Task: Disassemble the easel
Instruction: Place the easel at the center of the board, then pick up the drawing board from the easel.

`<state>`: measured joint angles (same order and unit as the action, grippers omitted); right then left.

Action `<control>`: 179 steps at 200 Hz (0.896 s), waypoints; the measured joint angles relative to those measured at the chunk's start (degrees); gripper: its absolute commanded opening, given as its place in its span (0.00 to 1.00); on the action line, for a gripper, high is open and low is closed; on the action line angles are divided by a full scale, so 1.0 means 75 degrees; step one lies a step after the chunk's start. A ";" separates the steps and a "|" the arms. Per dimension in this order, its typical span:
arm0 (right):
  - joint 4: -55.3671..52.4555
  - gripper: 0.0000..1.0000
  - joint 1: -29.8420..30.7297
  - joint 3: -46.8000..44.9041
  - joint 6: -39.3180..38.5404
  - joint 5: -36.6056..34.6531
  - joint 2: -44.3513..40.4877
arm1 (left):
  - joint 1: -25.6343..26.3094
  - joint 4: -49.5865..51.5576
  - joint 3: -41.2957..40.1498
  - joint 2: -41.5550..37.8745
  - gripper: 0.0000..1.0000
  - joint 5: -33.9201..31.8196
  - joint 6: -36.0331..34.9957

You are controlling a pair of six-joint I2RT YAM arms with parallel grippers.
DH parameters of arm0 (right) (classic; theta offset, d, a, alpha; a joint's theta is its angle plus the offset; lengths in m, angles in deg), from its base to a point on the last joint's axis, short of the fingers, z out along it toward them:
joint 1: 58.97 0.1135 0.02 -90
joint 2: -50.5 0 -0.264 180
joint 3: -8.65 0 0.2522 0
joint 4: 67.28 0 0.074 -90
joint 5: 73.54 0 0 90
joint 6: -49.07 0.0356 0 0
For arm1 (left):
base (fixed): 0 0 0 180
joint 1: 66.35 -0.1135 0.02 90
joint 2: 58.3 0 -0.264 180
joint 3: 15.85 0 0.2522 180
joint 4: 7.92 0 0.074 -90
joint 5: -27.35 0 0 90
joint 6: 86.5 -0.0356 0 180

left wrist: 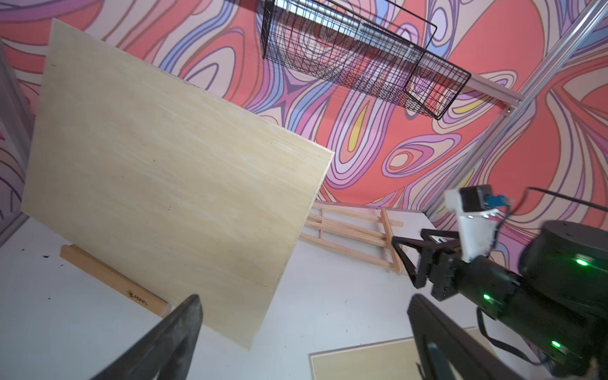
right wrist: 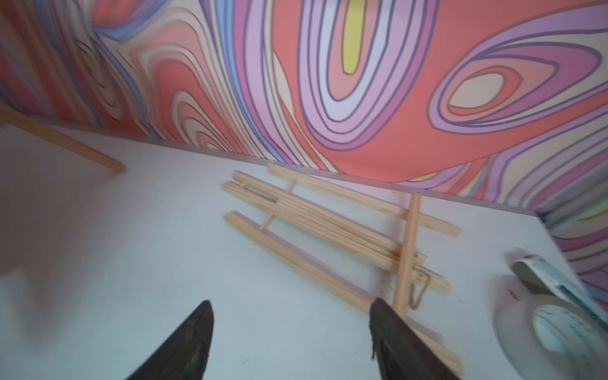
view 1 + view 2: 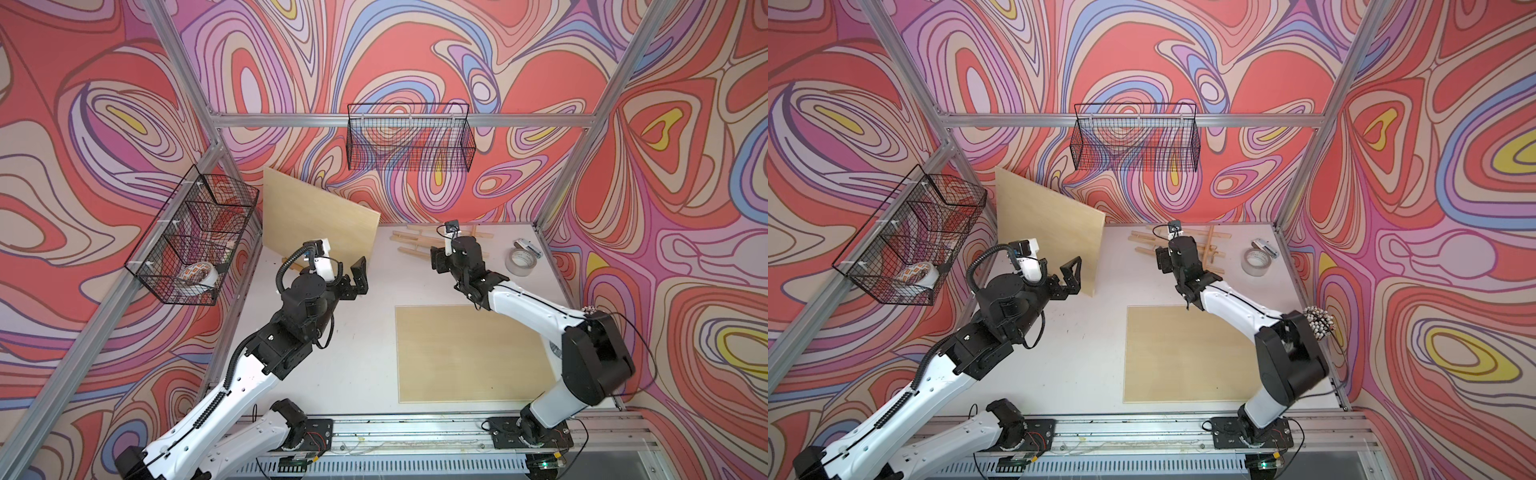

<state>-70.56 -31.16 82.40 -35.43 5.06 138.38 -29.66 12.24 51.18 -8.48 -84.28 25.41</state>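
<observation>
At the frame's bottom edge, the rail [image 3: 395, 432] is carrying both arm bases. Swirled red, lilac and blue walls [image 3: 415, 50] are enclosing the white table [image 3: 365, 353]. A flat board [image 3: 469, 353] is lying right of centre. A leaning board [image 3: 320, 220] is standing tilted left of centre, with a wooden strip [image 1: 112, 279] lying along its lower edge. The back basket [image 3: 409, 137] is hanging at upper centre and the left basket [image 3: 195, 241] at left. In both top views the folded easel [image 2: 329, 225] is lying flat by the table's far edge. The left gripper [image 3: 360, 277] is hovering, spread and empty, near the leaning board. The right gripper [image 2: 289, 304] is hanging, spread and empty, over the easel's near leg. A tape roll [image 3: 519, 262] is sitting at right.
</observation>
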 measured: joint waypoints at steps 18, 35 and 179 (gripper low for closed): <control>0.0915 0.78 0.0000 -0.0425 0.0670 0.1416 -0.0428 | 0.0000 -0.0023 -0.0003 -0.0070 1.00 -0.0224 -0.0108; 0.1638 0.79 0.0000 -0.0402 0.1317 0.2716 -0.0289 | 0.0000 -0.0026 -0.0003 -0.0082 1.00 -0.0382 -0.0181; 0.3701 0.63 0.0758 0.2719 0.3197 0.4931 0.3789 | -0.0105 0.0000 -0.0003 0.0227 1.00 -0.0490 -0.0294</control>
<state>-42.80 -25.47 102.79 -11.46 42.04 166.79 -30.45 12.24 51.16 -6.77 -87.95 23.20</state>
